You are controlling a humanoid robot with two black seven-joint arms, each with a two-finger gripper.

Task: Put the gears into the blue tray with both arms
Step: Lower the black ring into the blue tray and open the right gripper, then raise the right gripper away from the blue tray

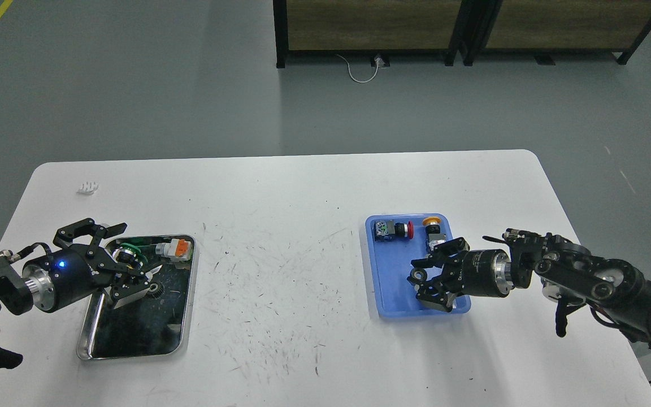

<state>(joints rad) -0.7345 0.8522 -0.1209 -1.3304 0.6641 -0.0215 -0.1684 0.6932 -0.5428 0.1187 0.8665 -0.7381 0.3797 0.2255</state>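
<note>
The blue tray [385,282] sits on the right half of the white table. Above its near right part hangs my right gripper [424,276], shut on a small black gear [416,275] with a pale centre hole, held at the fingertips. At the left, a second gear [155,289] lies on the dark bottom of the steel tray [187,308]. My left gripper [130,265], the one with the blue light, hovers over that tray with its claws spread open, and its lower fingertips are just left of this gear.
At the far end of the blue tray lie a red-capped switch [402,230] and a yellow-capped switch [432,224]. The steel tray's far end holds a green switch [127,251] and an orange-and-white part [176,247]. A small white piece [87,186] lies at the far left.
</note>
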